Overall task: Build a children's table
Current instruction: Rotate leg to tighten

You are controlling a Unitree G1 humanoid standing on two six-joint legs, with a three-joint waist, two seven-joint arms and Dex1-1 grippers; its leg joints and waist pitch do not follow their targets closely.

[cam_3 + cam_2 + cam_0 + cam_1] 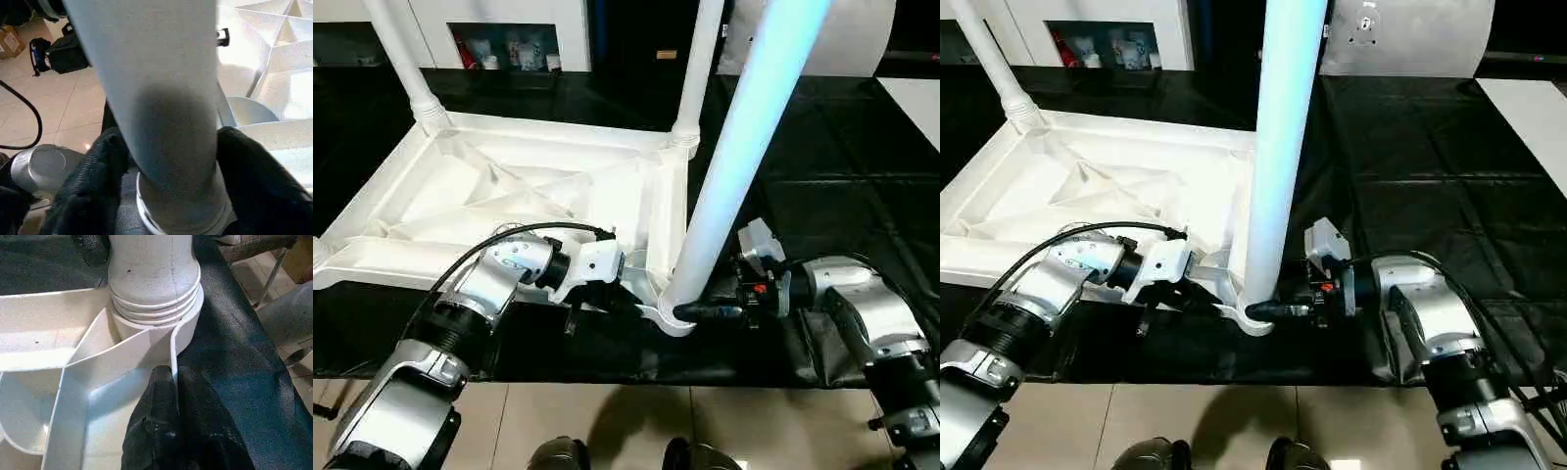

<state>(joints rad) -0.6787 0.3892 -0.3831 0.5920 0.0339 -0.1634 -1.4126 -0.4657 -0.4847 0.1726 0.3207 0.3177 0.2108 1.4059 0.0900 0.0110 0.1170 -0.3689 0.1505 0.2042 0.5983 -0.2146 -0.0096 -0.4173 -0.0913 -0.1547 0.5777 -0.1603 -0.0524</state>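
The table top (pixel 509 196) lay upside down on a black mat (pixel 822 166), its ribbed underside facing up. Three legs stood upright in its corner sockets: a far leg (pixel 401 59) at the far left corner, a second far leg (pixel 697 69) at the far right corner, and the near leg (pixel 744 147) in the corner socket (pixel 671 313) nearest the robot.

The left gripper (pixel 607 294) sat at the near edge of the top, just left of that socket. Its two black fingers (pixel 166 421) were drawn close together, pinching the thin upright rim wall (pixel 172 347) of the top, one finger on each side of it, right beside the socket.

The right gripper (pixel 700 311) reached in from the right of the near leg, at its base. Its fingers (pixel 254 176) were spread about as wide as the leg and clasped it on both sides, just above the ribbed collar where the leg met the socket.

A white cabinet (pixel 499 29) stood beyond the far edge of the top.
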